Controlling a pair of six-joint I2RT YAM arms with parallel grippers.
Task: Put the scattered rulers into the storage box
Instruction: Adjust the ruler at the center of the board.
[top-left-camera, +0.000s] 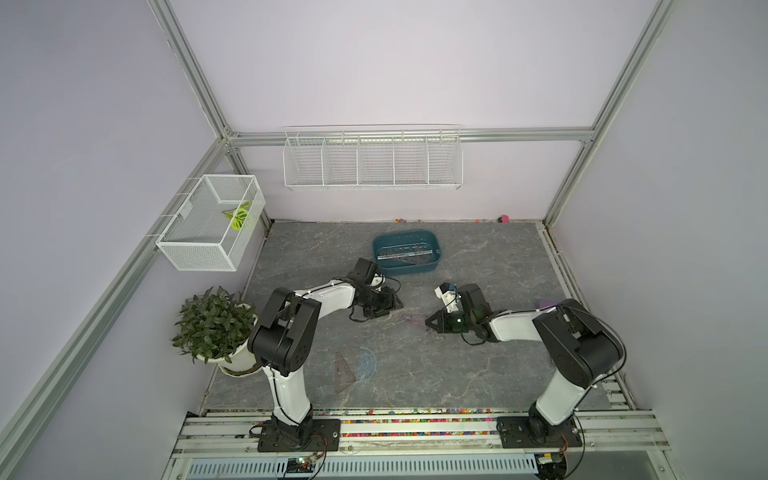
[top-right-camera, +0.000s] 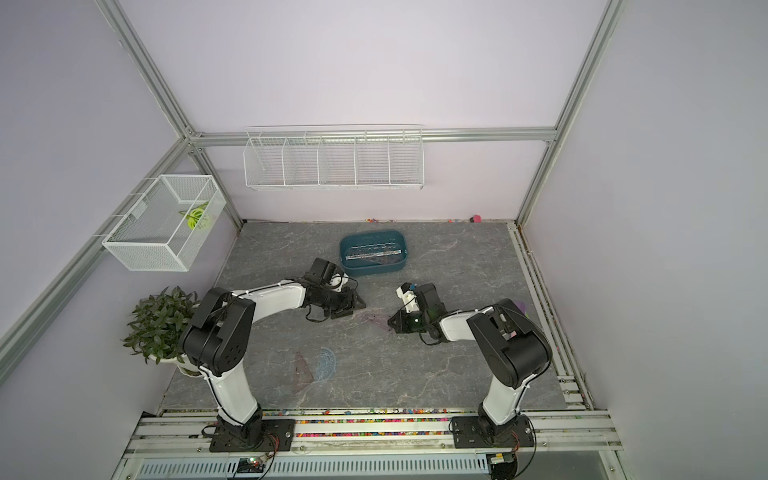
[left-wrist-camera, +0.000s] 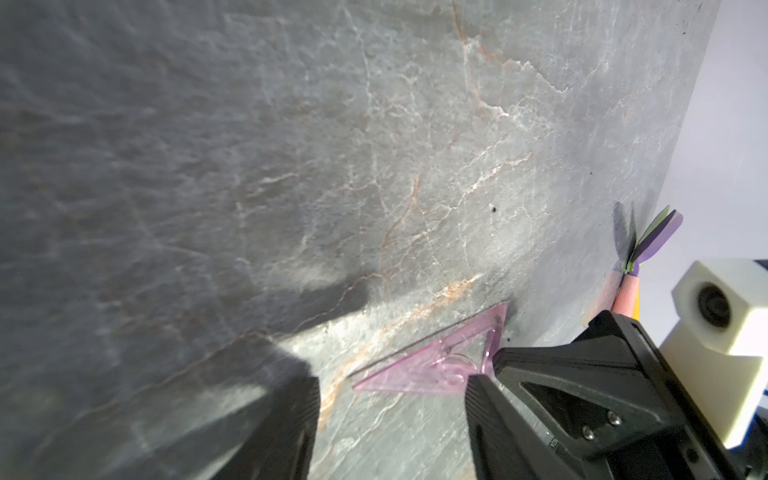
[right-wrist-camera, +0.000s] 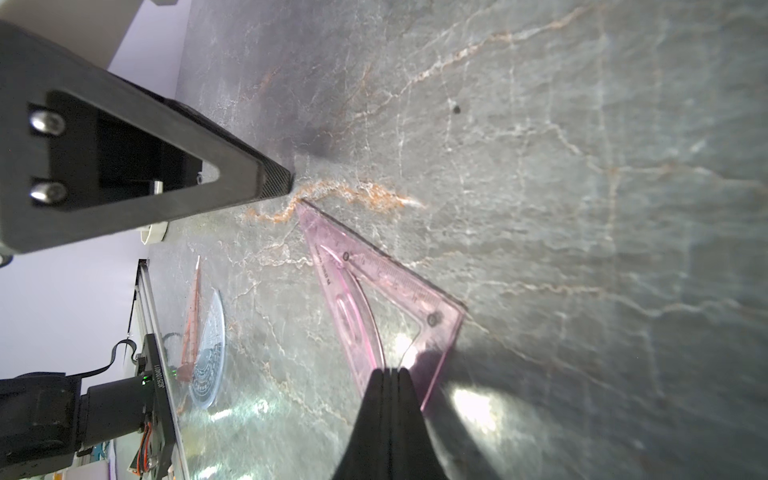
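A pinkish-purple triangle ruler (top-left-camera: 415, 322) (top-right-camera: 374, 320) is held low over the grey table between my two grippers. My right gripper (right-wrist-camera: 390, 370) (top-left-camera: 429, 322) is shut on the triangle. My left gripper (left-wrist-camera: 392, 386) (top-left-camera: 392, 306) is open and low over the table, one fingertip (right-wrist-camera: 284, 183) just off the triangle's (left-wrist-camera: 436, 370) sharp corner. The teal storage box (top-left-camera: 407, 271) (top-right-camera: 370, 271) stands behind, holding clear rulers (top-left-camera: 409, 251). A brown triangle (top-left-camera: 344, 374) (right-wrist-camera: 192, 316) and a bluish protractor (top-left-camera: 368, 363) (right-wrist-camera: 210, 353) lie near the front.
A potted plant (top-left-camera: 212, 324) stands at the left edge beside my left arm. White wire baskets hang on the left wall (top-left-camera: 212, 232) and back wall (top-left-camera: 372, 162). Purple and green foam pieces (left-wrist-camera: 656, 237) lie at the table's right edge. Coloured beads (top-left-camera: 415, 415) fill the front rail.
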